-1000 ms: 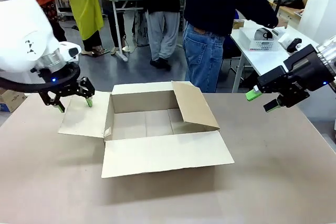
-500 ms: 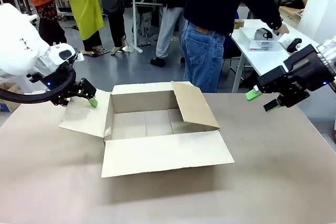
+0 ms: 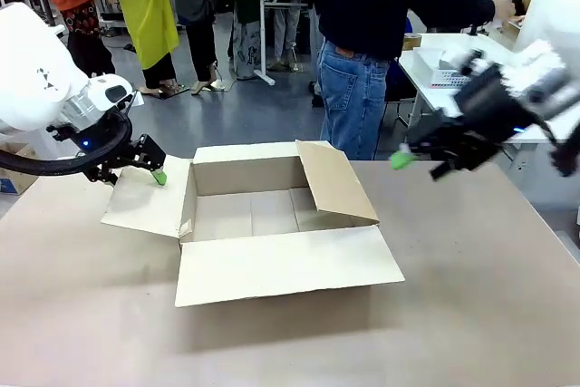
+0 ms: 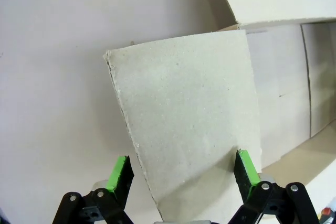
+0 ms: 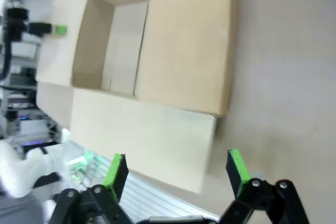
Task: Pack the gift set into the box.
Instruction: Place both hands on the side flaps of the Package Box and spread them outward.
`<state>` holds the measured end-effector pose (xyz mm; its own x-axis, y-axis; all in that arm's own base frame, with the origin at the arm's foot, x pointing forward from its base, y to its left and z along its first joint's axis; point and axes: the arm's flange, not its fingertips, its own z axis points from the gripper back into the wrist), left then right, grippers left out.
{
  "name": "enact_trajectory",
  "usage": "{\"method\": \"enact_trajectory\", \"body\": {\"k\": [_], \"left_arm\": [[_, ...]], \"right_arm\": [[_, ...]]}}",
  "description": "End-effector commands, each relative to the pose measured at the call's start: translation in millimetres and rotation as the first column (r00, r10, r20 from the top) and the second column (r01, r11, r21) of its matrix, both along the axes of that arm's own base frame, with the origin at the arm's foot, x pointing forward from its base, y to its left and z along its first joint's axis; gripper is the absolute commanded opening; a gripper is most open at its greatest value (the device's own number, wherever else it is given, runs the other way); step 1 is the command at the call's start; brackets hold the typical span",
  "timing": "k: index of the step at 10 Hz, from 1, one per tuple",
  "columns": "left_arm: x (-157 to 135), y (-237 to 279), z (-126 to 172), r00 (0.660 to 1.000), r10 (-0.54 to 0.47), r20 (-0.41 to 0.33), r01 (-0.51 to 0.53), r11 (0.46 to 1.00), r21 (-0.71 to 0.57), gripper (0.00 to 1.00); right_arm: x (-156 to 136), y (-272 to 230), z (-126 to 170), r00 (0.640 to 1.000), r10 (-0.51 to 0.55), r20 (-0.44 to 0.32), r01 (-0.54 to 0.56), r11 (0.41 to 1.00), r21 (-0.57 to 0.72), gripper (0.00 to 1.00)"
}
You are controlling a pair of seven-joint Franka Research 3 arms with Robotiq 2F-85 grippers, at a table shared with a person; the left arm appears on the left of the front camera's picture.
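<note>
The box (image 3: 272, 215) stands open mid-table with its four flaps spread and nothing inside it. My left gripper (image 3: 136, 172) is open at the box's left flap (image 4: 189, 119); in the left wrist view the green fingers (image 4: 119, 171) straddle that flap's edge without touching it. My right gripper (image 3: 419, 163), motion-blurred, hangs open in the air just right of the box's raised right flap (image 3: 333, 183). The right wrist view looks down on the box (image 5: 157, 51) past the gripper (image 5: 176, 174). A white basket rests on a white side table, partly behind my right arm.
A person in jeans (image 3: 362, 88) stands at the far side behind the box, one arm stretched toward the side table (image 3: 426, 97) at the back right. Bare brown table (image 3: 471, 296) lies in front and to the right of the box. Other people stand farther back.
My right arm has swung left toward the box, its gripper still open. The left gripper shifted slightly at the left flap earlier and now holds still. The person's arm reached farther right.
</note>
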<state>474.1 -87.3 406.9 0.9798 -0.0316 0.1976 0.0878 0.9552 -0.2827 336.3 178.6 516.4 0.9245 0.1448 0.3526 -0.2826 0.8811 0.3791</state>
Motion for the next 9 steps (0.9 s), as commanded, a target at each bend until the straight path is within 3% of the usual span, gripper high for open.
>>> {"method": "enact_trajectory", "body": {"k": [1, 2, 3, 4, 5, 7, 9], "left_arm": [[-2.1, -0.2, 2.2, 1.0, 0.013, 0.003, -0.013, 1.0, 0.016, 1.0], [-2.1, -0.2, 2.2, 1.0, 0.013, 0.003, -0.013, 1.0, 0.016, 1.0], [-2.1, -0.2, 2.2, 1.0, 0.013, 0.003, -0.013, 1.0, 0.016, 1.0], [-2.1, -0.2, 2.2, 1.0, 0.013, 0.003, -0.013, 1.0, 0.016, 1.0], [-2.1, -0.2, 2.2, 1.0, 0.013, 0.003, -0.013, 1.0, 0.016, 1.0], [-2.1, -0.2, 2.2, 1.0, 0.013, 0.003, -0.013, 1.0, 0.016, 1.0], [-2.1, -0.2, 2.2, 1.0, 0.013, 0.003, -0.013, 1.0, 0.016, 1.0]], "right_arm": [[6.1, 109.1, 8.9, 0.997, -0.052, 0.048, 0.063, 0.957, -0.282, 1.0], [-3.7, 119.3, -2.4, 0.997, -0.026, 0.079, 0.052, 0.94, -0.338, 1.0], [-15.4, 71.5, 8.6, 0.998, 0.016, 0.054, -0.01, 0.994, -0.112, 1.0], [-15.4, 71.5, 8.6, 0.998, 0.016, 0.054, -0.01, 0.994, -0.112, 1.0], [-30.6, 131.6, 0.7, 0.996, 0.029, 0.079, -0.011, 0.976, -0.22, 1.0], [7.0, 192.9, -7.1, 0.995, 0.005, 0.095, 0.033, 0.918, -0.395, 1.0], [56.6, 200.8, -17.1, 0.999, -0.044, 0.013, 0.045, 0.892, -0.45, 1.0]]}}
